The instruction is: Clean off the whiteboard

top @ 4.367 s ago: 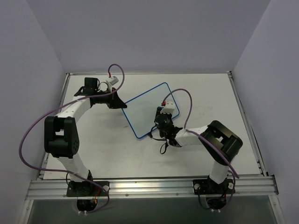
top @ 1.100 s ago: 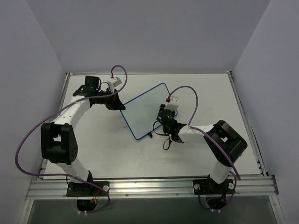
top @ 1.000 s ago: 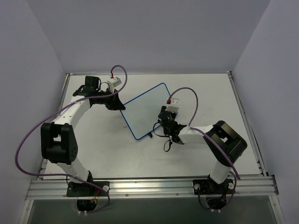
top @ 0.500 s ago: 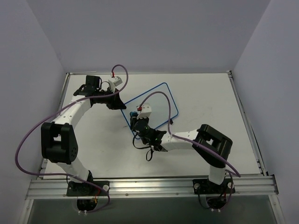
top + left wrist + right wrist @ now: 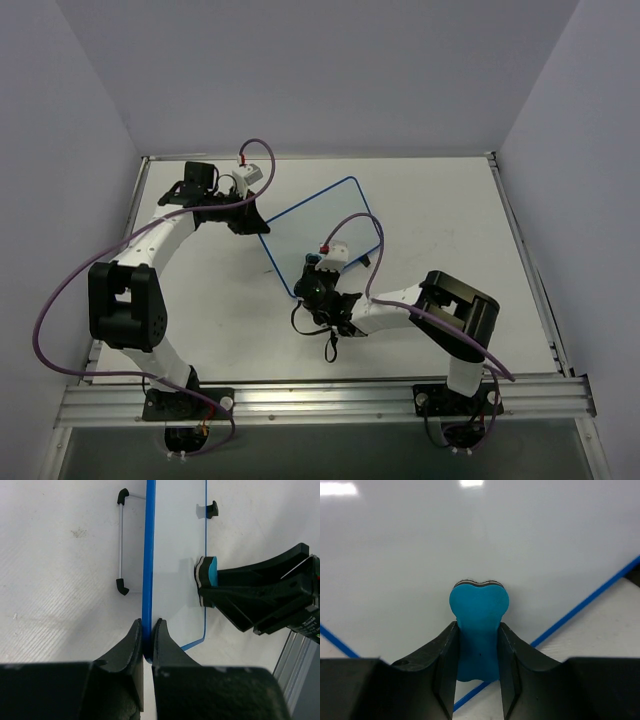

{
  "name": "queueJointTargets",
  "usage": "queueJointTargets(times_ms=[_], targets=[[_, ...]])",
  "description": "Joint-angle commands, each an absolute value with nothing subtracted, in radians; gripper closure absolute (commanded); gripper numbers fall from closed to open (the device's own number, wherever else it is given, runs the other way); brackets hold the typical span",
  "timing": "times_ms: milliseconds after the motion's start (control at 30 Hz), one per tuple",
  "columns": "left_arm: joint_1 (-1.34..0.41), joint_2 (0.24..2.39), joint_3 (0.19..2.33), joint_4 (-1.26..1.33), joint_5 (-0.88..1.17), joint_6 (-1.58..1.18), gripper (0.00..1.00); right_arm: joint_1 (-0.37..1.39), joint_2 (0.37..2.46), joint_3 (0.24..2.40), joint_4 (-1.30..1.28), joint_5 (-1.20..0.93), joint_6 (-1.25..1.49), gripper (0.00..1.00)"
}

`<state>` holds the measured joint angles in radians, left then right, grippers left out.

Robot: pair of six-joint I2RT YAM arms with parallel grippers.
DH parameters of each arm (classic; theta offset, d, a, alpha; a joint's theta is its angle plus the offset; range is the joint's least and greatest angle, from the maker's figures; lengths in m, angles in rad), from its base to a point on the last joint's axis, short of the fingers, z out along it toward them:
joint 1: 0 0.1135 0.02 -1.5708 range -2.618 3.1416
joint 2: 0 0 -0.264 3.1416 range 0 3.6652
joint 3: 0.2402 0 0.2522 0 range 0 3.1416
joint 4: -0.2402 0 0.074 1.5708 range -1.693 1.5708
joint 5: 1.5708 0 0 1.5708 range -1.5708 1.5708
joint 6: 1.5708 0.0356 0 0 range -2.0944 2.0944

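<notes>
The whiteboard (image 5: 322,212), white with a thin blue frame, lies tilted in the middle of the table. My left gripper (image 5: 262,229) is shut on its left frame edge (image 5: 148,555), with the jaws pinching the blue rim. My right gripper (image 5: 477,630) is shut on a blue bone-shaped eraser (image 5: 479,622). It presses the eraser's felt face flat against the board near its lower left corner (image 5: 312,258). In the left wrist view the eraser (image 5: 208,572) stands on the board surface. No writing shows on the parts of the whiteboard (image 5: 470,540) in view.
A thin wire stand with black feet (image 5: 120,584) sticks out behind the board. Purple cables (image 5: 60,290) loop off both arms. A metal rail (image 5: 320,400) runs along the near table edge. Grey walls close in the left, far and right sides.
My right gripper carried the eraser across the board from its right side to the left, then back a little toward the lower left corner. The left gripper and the board stayed put.
</notes>
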<state>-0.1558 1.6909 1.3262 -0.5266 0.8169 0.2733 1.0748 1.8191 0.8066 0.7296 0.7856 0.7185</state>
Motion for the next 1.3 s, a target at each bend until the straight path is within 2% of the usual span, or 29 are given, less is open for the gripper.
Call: queueJointTargets(times_ms=[0, 133, 333, 633, 733, 867, 1067, 1267], targets=[[-0.187, 1.698, 1.324, -0.52, 0.718, 0.394, 0.98, 1.022, 1.878, 0.807, 0.477, 0.87, 0.879, 1.0], [-0.187, 1.7, 1.325, -0.52, 0.719, 0.393, 0.98, 1.022, 1.875, 0.811, 0.475, 0.868, 0.888, 1.0], [-0.19, 1.69, 1.319, -0.518, 0.715, 0.399, 0.98, 1.009, 1.783, 0.85, 0.518, 0.845, 0.752, 1.0], [-0.198, 1.681, 1.319, -0.526, 0.689, 0.405, 0.97, 0.818, 1.465, 0.769, 0.54, 0.657, 0.612, 1.0], [-0.198, 1.684, 1.321, -0.529, 0.686, 0.405, 0.94, 0.755, 1.352, 0.756, 0.464, 0.592, 0.603, 1.0], [-0.201, 1.681, 1.321, -0.529, 0.675, 0.407, 0.89, 0.674, 1.275, 0.738, 0.307, 0.548, 0.61, 1.0], [-0.201, 1.667, 1.316, -0.528, 0.646, 0.405, 0.8, 0.546, 1.121, 0.654, 0.247, 0.488, 0.609, 1.0], [-0.204, 1.644, 1.307, -0.517, 0.626, 0.399, 0.61, 0.506, 1.095, 0.657, 0.216, 0.471, 0.588, 1.0]])
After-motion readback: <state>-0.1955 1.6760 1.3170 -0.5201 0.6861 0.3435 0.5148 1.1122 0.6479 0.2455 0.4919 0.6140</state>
